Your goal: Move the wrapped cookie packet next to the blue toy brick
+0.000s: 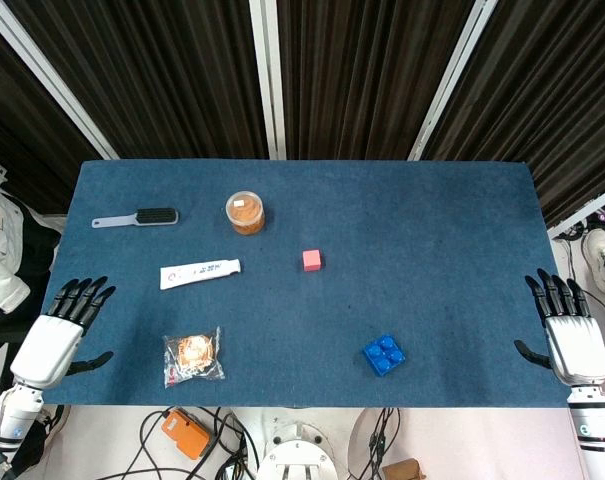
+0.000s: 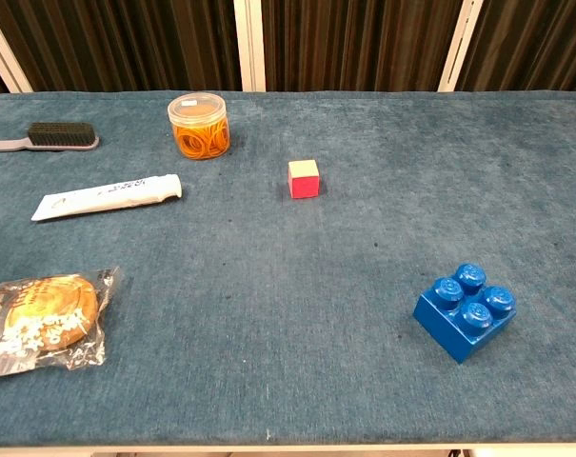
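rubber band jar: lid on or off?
On. The jar stands upright with a clear lid seated over its rim; the orange bands show only through the plastic. Neither view shows whether the lid is sealed.

chest view | brush (image 2: pixel 40 138) handle cut by left edge; cookie packet (image 2: pixel 45 319) clipped left

Two robot hands seen from above, one at each side; the left hand (image 1: pixel 60 330) lies palm down, dark fingers spread and pointing away, holding nothing; the right hand (image 1: pixel 569 330) mirrors it, fingers apart and empty; neither appears in the chest view.
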You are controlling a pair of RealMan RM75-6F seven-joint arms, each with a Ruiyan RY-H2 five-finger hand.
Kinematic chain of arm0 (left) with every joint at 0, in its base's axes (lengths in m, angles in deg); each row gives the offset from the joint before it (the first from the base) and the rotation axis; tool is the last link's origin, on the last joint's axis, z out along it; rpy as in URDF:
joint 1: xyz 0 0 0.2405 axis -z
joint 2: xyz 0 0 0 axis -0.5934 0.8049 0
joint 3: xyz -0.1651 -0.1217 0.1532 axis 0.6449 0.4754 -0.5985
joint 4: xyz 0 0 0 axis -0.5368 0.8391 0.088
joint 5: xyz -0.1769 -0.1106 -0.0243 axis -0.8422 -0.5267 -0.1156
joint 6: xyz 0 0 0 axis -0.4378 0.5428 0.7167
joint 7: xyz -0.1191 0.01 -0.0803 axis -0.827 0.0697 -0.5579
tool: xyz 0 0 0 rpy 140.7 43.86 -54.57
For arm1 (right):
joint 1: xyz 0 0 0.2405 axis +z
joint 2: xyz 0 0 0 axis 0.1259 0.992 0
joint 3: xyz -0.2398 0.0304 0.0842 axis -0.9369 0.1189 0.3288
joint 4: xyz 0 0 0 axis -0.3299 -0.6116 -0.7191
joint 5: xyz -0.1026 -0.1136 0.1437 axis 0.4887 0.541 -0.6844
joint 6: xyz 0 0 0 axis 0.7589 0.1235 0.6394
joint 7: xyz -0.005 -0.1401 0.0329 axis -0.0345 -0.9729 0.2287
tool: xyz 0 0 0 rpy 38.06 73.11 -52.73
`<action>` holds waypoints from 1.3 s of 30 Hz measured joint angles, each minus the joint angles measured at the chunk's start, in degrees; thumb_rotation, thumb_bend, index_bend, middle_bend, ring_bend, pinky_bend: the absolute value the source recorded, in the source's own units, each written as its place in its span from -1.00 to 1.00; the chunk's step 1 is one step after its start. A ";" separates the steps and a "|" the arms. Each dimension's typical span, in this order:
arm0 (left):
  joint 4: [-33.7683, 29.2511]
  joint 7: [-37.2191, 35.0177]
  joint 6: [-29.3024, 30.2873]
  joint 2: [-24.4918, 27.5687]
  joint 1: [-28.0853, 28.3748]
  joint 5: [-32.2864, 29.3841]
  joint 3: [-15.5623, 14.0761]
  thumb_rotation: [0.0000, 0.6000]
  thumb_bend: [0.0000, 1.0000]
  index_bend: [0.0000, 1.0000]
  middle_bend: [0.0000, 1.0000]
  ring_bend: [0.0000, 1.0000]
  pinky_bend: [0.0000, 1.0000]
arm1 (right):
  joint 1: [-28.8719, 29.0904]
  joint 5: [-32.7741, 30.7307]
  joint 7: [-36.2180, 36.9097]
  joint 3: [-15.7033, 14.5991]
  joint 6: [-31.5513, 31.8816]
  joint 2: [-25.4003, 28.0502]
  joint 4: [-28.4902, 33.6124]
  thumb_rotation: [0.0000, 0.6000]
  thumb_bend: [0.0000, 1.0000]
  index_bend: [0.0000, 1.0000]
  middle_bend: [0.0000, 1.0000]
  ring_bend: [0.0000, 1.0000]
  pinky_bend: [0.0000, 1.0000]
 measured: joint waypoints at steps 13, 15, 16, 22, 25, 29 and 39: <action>-1.04 -4.14 -9.75 -3.09 6.17 3.69 -2.92 1.00 -0.85 -1.00 -1.00 -1.00 -0.88 | 0.27 -0.90 -0.21 0.44 -0.51 -0.11 0.10 1.00 -0.40 -1.00 -1.00 -1.00 -1.00; -1.05 -5.36 -10.61 -4.41 7.12 4.51 -3.29 1.00 -0.85 -1.00 -1.00 -1.00 -0.84 | 0.31 -1.00 -0.27 0.44 -0.62 -0.12 0.15 1.00 -0.40 -1.00 -1.00 -1.00 -1.00; -0.90 -5.86 -10.72 -5.07 7.45 4.82 -3.38 1.00 -0.85 -1.00 -1.00 -1.00 -0.82 | 0.31 -1.02 -0.22 0.44 -0.62 -0.10 0.20 1.00 -0.40 -1.00 -1.00 -1.00 -1.00; 0.23 -6.95 -13.90 -8.25 9.23 4.42 -3.79 1.00 -0.86 -1.00 -1.00 -1.00 -0.81 | -0.03 -0.59 1.05 0.40 0.21 0.37 0.24 1.00 -0.39 -1.00 -1.00 -1.00 -1.00; 0.14 -6.15 -17.02 -9.03 9.99 2.39 -3.86 1.00 -0.86 -1.00 -1.00 -1.00 -0.79 | -0.35 -0.15 1.78 0.31 0.90 0.60 0.18 1.00 -0.40 -1.00 -1.00 -1.00 -1.00; -0.12 -4.80 -20.15 -10.33 10.97 -0.33 -3.88 1.00 -0.86 -1.00 -0.99 -1.00 -0.71 | -0.68 0.40 2.36 0.20 1.64 0.74 0.10 1.00 -0.39 -1.00 -1.00 -1.00 -1.00; -0.48 -3.94 -21.96 -13.79 11.98 -3.49 -3.20 1.00 -0.83 -0.57 -0.55 -0.62 -0.28 | -0.66 0.20 2.59 0.34 1.49 0.81 0.05 1.00 -0.39 -1.00 -1.00 -1.00 -1.00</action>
